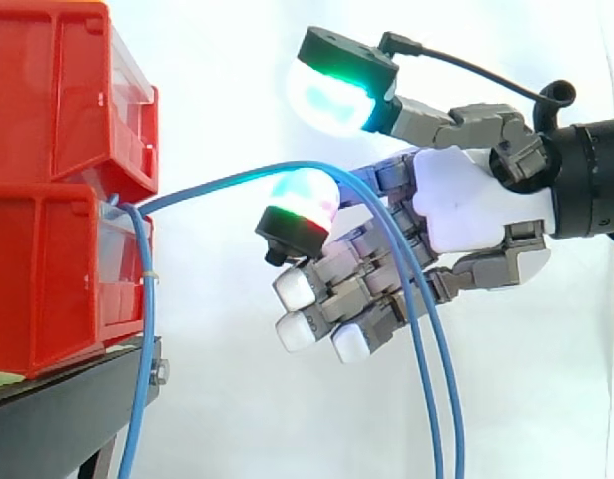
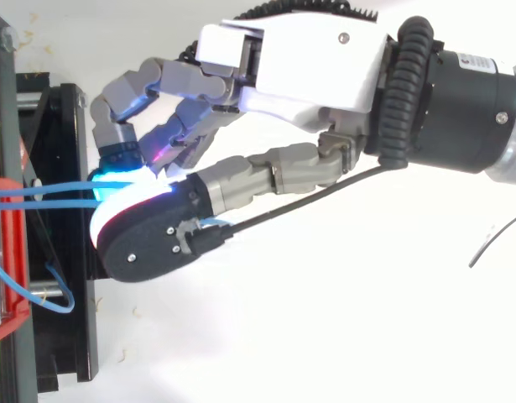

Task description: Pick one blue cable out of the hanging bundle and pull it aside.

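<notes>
- Hand (image 1: 456, 200): enters from the right, level with the gap between the stacked red bins (image 1: 47, 100). Its two glowing pads stand apart with the blue cable (image 1: 227, 177) between them, not yet gripped, and the white fingertips (image 1: 292, 289) point down and left, away from the palm. One raised pad (image 1: 331, 95) glows green above the others.
- Blue cable, side view: it leaves the gap between the bins and rises in a shallow arc to the right. It crosses over the lower glowing pad and then falls in two runs toward the bottom edge, well right of the bins.
- Blue cable, top view: two strands (image 2: 56, 201) run side by side from the left edge straight into the glow at the pads of the hand (image 2: 308, 50). Exactly which pads bear on the cable cannot be told there.
- Hanging strand (image 1: 139, 339): it drops close beside the lower bin and the black stand (image 1: 67, 399), apart from the hand.
- Progress, as a judgement: the selection step appears under way, since one cable lies over the lower glowing pad, with the upper pad still open above it, and stands off from the strand by the bins.
- Remaining, as a judgement: the span to the bins looks bowed, not taut, so travel to the right is still needed to draw it aside. The pads must first close on it, and the hold needs to last through that travel.
</notes>
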You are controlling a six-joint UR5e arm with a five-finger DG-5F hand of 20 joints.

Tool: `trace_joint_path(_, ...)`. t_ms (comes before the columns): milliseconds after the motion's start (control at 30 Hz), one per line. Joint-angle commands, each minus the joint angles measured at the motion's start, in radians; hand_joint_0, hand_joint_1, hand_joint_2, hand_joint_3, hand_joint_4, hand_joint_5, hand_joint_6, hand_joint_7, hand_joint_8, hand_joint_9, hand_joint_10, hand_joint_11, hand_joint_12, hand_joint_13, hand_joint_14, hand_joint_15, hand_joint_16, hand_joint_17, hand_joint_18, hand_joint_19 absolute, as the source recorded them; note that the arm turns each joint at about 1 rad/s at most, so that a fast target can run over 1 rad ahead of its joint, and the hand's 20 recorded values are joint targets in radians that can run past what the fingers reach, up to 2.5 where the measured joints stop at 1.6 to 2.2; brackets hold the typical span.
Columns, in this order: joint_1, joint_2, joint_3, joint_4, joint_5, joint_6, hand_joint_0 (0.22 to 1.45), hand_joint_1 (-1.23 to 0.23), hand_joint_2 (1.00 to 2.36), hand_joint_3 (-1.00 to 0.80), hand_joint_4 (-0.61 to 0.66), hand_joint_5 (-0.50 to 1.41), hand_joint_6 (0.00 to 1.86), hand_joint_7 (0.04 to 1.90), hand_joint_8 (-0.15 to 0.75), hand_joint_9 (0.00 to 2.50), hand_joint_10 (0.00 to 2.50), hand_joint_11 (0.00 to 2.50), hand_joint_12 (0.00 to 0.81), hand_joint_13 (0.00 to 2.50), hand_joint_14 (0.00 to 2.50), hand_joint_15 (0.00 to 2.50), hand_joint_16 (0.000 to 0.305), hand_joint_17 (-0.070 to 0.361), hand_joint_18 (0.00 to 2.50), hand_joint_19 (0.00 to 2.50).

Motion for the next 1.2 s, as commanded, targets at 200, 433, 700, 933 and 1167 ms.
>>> trace_joint_path(200,0.002,0.002,0.000,0.000,0.002,-0.001,0.56,-0.64,1.02,-0.21,0.09,-0.15,0.85,1.35,0.304,0.88,0.02,0.55,0.343,0.65,0.02,0.36,0.051,0.116,0.66,0.47)
trace_joint_path(433,0.002,0.001,0.000,0.000,0.002,-0.001,0.60,-0.76,1.02,-0.13,0.06,-0.17,0.87,1.32,0.289,0.82,0.02,0.56,0.333,0.63,0.01,0.35,0.050,0.114,0.65,0.45)
trace_joint_path(700,0.002,0.001,0.000,0.000,0.000,-0.001,0.73,-0.90,1.00,-0.46,-0.05,-0.17,0.88,1.31,0.264,0.82,0.02,0.55,0.317,0.63,0.01,0.31,0.048,0.109,0.66,0.37)
trace_joint_path(933,0.002,0.001,0.000,-0.002,0.000,-0.001,0.69,-0.93,1.00,-0.50,-0.04,-0.15,0.89,1.34,0.264,0.93,0.02,0.65,0.307,0.68,0.01,0.35,0.046,0.102,0.71,0.38)
trace_joint_path(1167,0.002,0.001,0.000,0.000,0.002,-0.001,0.48,-0.89,1.00,-0.50,0.06,-0.12,0.88,1.25,0.288,0.98,0.02,0.66,0.335,0.71,0.02,0.35,0.050,0.114,0.76,0.40)
